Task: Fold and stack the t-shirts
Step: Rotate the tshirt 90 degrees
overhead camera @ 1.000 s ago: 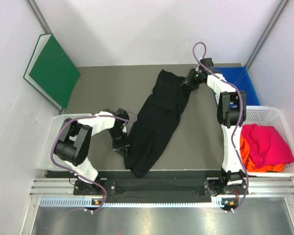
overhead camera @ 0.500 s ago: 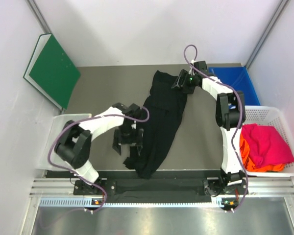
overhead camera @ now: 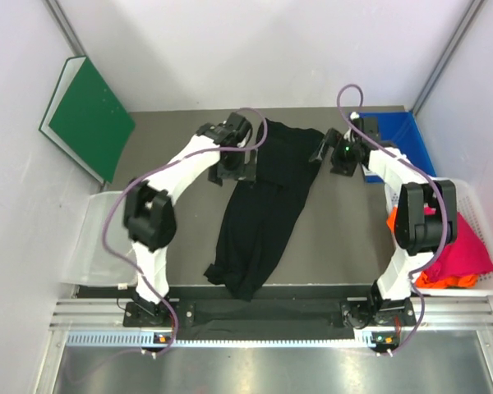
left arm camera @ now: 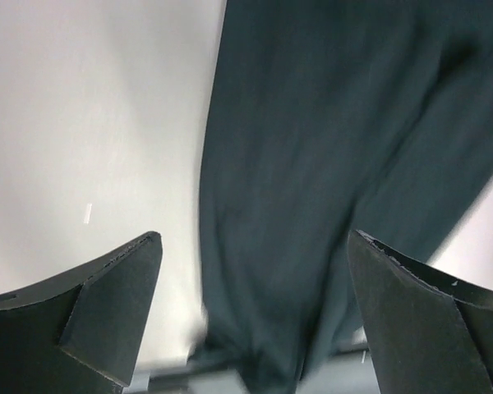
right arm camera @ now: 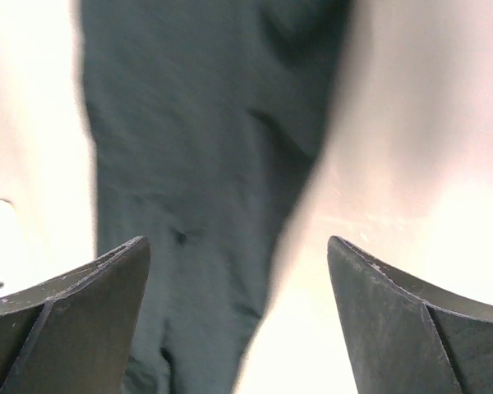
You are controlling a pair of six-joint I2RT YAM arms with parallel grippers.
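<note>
I see the black t-shirt (overhead camera: 259,217) lying long and crumpled on the grey surface (overhead camera: 164,148), its far end between my two arms. The left gripper (left arm camera: 254,234) stands wide apart near the shirt's left edge. The right gripper (right arm camera: 237,238) is also apart, near its right edge. A pink t-shirt (overhead camera: 460,246) lies in the white basket (overhead camera: 444,187).
</note>
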